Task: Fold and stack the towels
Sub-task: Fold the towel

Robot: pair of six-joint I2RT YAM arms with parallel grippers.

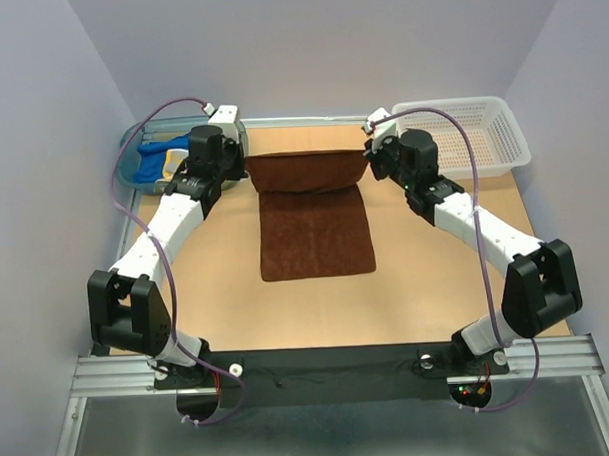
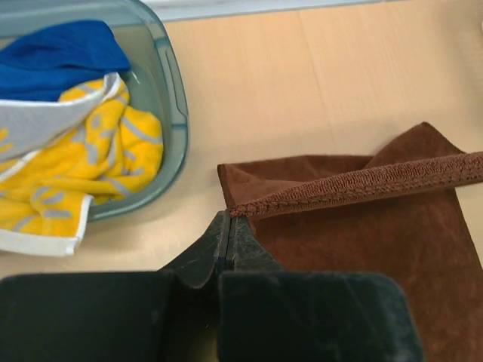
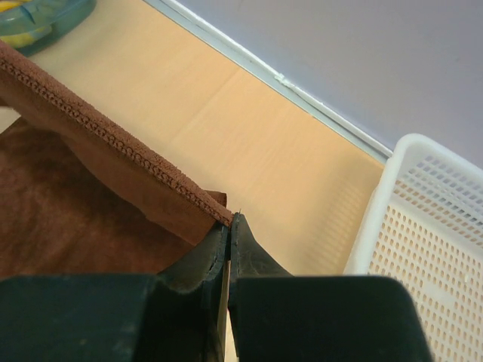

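Left gripper (image 1: 246,168) and right gripper (image 1: 367,158) clench the upper corners of the rust-brown cloth towel (image 1: 315,233), centre frame, draped onto the tan wooden table (image 1: 437,283). Upper left, a teal plastic tub (image 2: 178,113) holds a yellow patterned towel (image 2: 113,143) and a bright blue towel (image 2: 60,60).
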